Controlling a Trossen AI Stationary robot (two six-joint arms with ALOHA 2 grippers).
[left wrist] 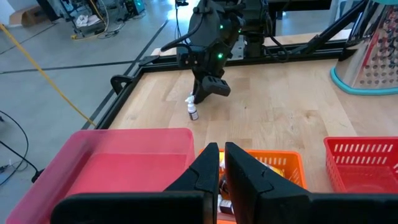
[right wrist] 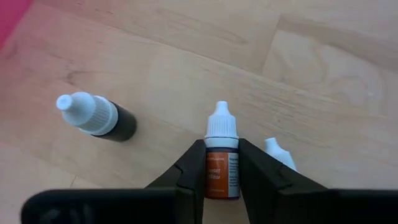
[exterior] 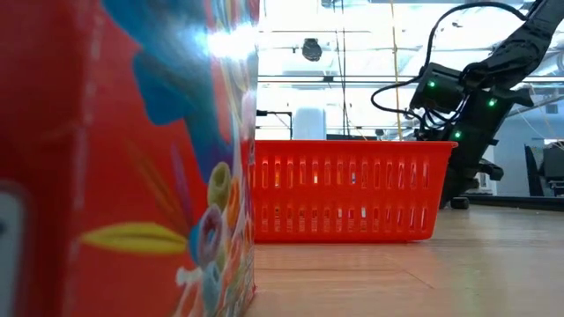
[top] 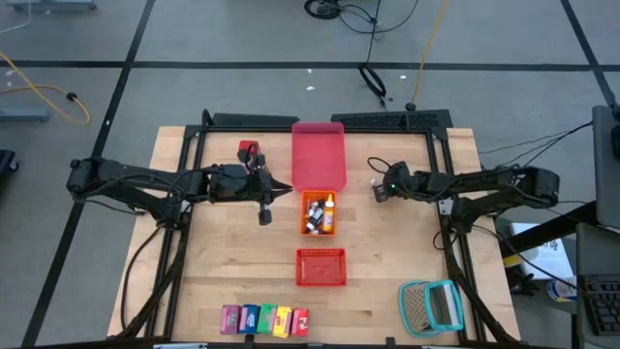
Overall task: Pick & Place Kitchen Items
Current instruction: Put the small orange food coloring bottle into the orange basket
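Because our right gripper [right wrist: 222,163] has its fingers clamped on the white-capped bottle [right wrist: 221,157] at lower centre of its wrist view, it looks ready for lifting (two others lie beside); our left gripper [left wrist: 217,168], fingers together, waits above the orange tray [top: 319,229].

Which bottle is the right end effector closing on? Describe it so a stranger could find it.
Start at the pink tray and go toward the right arm, to the bare wood beside it. Three tiny white-capped bottles lie there; it is the middle one, between the right end effector fingers, with an orange-brown label, unlike the dark bottle.
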